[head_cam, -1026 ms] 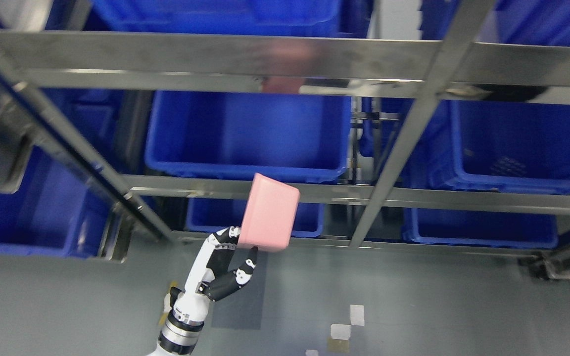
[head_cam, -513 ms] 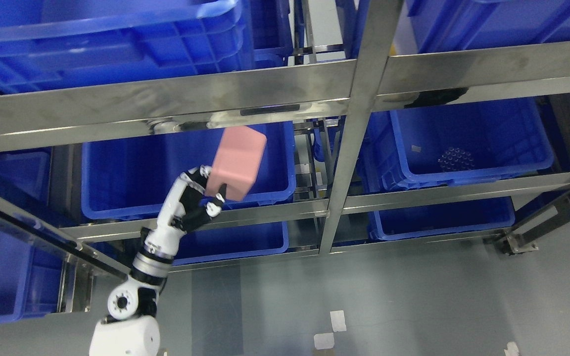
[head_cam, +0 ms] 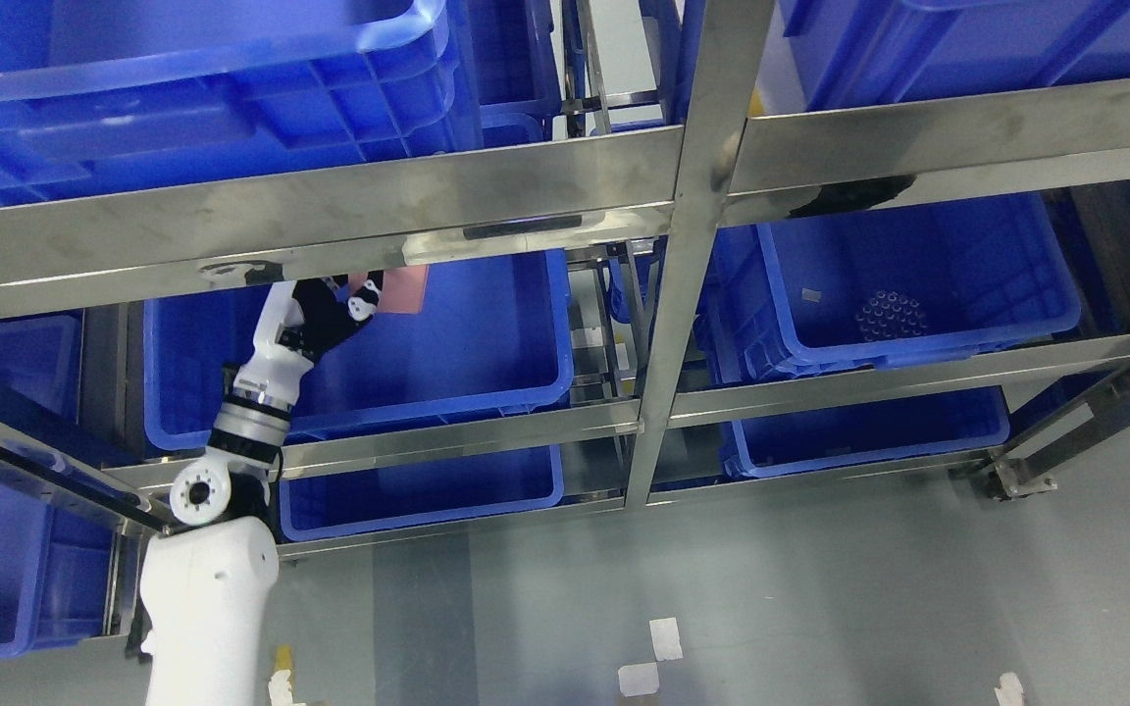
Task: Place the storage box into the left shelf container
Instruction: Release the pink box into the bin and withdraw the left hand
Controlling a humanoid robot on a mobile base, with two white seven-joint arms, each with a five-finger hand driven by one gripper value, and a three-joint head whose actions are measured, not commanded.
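The steel shelf frame (head_cam: 330,211) crosses just above the left blue container (head_cam: 487,338), so lowering looks best done slowly — the box's top is already hidden behind that rail and could catch. The left arm reaches up from the lower left, wrist bent inward. The left hand (head_cam: 330,304) has its fingers closed on the pink storage box (head_cam: 403,289), over the container's interior — not yet down.
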